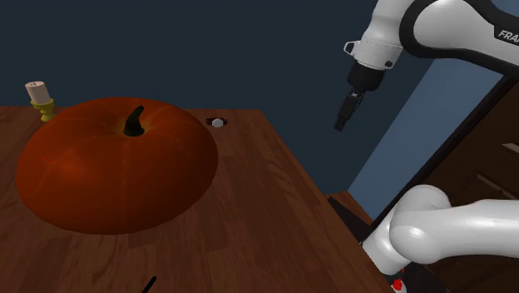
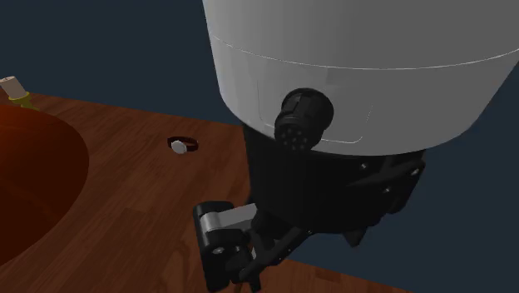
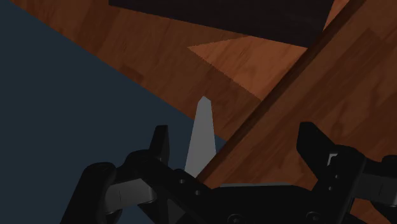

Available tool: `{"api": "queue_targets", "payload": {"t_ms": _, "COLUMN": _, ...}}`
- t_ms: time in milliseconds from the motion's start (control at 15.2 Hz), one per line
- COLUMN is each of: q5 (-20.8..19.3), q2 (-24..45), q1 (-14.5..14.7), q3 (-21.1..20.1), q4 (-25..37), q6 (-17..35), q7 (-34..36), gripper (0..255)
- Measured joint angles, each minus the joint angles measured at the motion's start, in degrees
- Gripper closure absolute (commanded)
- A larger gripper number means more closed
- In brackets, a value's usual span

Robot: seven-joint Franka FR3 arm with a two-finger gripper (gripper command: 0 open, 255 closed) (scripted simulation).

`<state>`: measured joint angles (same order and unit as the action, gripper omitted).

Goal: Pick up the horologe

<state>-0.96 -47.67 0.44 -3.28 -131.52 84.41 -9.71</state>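
Note:
The horologe is a small wristwatch [image 1: 217, 122] with a pale face and dark strap. It lies flat near the far edge of the wooden table [image 1: 266, 216], just behind the big pumpkin; the second exterior view has the watch [image 2: 181, 146] on bare wood. My black gripper [image 1: 341, 125] hangs in the air beyond the table's edge, well to the shoulder view's right of the watch and above table height. In the wrist view the gripper [image 3: 234, 137] is open, its fingers apart with nothing between them.
A large orange pumpkin [image 1: 116, 166] with a dark stem fills much of the table, between the watch and the near side. A pale candle in a small yellow-green holder stands at the far left. Dark wooden furniture [image 1: 499, 166] stands on the right.

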Motion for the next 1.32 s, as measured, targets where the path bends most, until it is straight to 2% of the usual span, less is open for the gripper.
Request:
{"api": "queue_targets", "payload": {"t_ms": 198, "q5": -0.15, "q2": 2.31, "q1": 0.42, "q3": 0.13, "q4": 0.88, "q6": 1.65, "q7": -1.12, "gripper": 0}}
{"api": "queue_targets", "payload": {"t_ms": 726, "q5": -0.34, "q2": 16.92, "q1": 3.15, "q3": -0.29, "q4": 6.19, "q6": 12.49, "q7": -7.34, "gripper": 0}}
{"api": "queue_targets", "payload": {"t_ms": 1320, "q5": -0.73, "q2": 35.13, "q1": 5.86, "q3": -1.86, "q4": 18.50, "q6": 20.22, "q7": -14.16, "gripper": 0}}
